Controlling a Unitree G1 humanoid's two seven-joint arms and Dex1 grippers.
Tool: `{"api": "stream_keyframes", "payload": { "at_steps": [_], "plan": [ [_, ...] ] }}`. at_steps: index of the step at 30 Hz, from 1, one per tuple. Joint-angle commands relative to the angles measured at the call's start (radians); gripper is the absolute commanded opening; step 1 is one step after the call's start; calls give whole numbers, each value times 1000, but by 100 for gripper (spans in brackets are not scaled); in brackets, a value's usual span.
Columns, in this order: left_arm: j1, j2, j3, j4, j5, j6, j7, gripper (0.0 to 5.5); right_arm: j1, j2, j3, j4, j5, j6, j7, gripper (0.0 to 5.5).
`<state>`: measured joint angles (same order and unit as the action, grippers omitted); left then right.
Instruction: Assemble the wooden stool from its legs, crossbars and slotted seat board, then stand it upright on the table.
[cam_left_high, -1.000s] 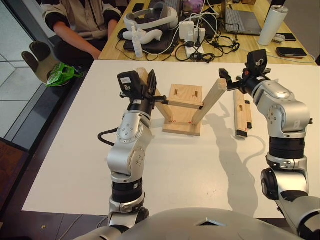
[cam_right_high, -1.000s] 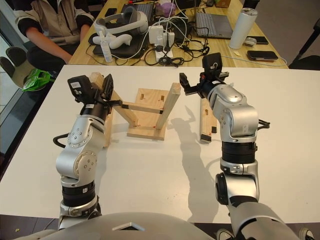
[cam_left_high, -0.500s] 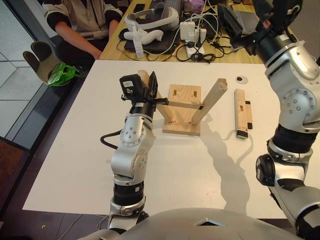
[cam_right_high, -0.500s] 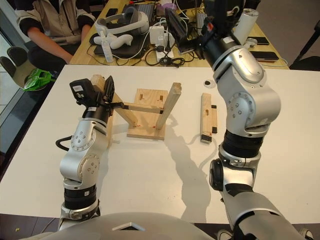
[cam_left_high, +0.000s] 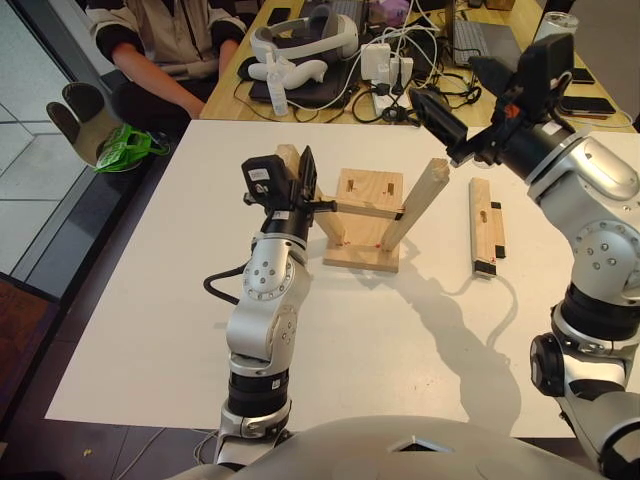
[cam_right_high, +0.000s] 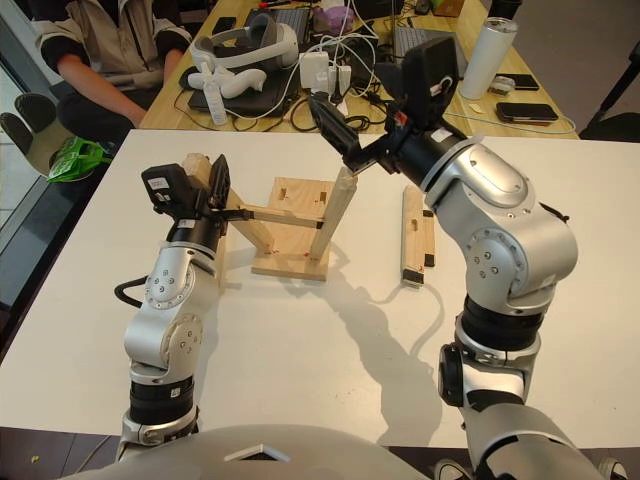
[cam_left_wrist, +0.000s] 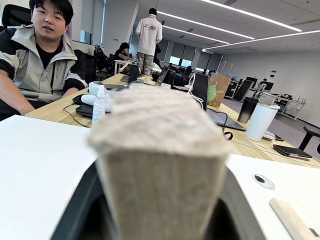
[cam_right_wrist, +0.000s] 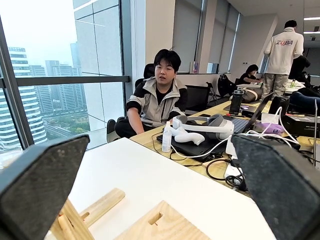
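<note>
Left tool (cam_left_high: 293, 175) is pinching the upper end of the left leg (cam_left_high: 287, 153), its fingers pressed against the wood on both sides. The right tool (cam_left_high: 443, 77) hangs spread wide just above and behind the top of the right leg (cam_left_high: 420, 205), touching nothing. Both legs stand in the slotted seat board (cam_left_high: 370, 185), which lies flat on the white bench (cam_left_high: 150, 300), and a crossbar (cam_left_high: 365, 210) spans between them partway up. The spare pieces (cam_left_high: 483, 225) lie on the bench to either side, apart from the half-built frame.

The likeliest trouble is at the right leg. It seems to lean outward, so its peg may sit loosely. If the right tool comes down off-centre or closes with one finger striking first, it could lever the leg out of its slot and pull the crossbar end free. Nothing pins the seat board, so a sideways push could slide or tip the whole frame. Any twist from the left tool would strain the same joints. How deep the pegs sit cannot be told.
</note>
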<state>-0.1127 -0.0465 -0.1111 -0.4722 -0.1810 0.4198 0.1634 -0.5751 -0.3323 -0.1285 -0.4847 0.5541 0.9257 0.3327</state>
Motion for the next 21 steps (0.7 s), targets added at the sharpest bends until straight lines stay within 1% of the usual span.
{"api": "stream_keyframes", "payload": {
  "at_steps": [1,6,9,12,21],
  "plan": [
    [14,-18,-35,-29,44,-27,0,101,24,0,28,-6,8,22,-10,540],
    [13,-23,-56,-17,64,-30,-10,101,31,-14,47,17,-5,23,-6,540],
    [14,-56,-10,19,16,4,4,101,32,-11,71,31,-18,19,-7,540],
    [15,-71,9,43,-22,46,17,101,38,-10,84,33,-24,18,-8,540],
    [8,-59,-5,58,-54,96,17,101,33,-3,107,49,-41,7,-14,540]
  ]
}}
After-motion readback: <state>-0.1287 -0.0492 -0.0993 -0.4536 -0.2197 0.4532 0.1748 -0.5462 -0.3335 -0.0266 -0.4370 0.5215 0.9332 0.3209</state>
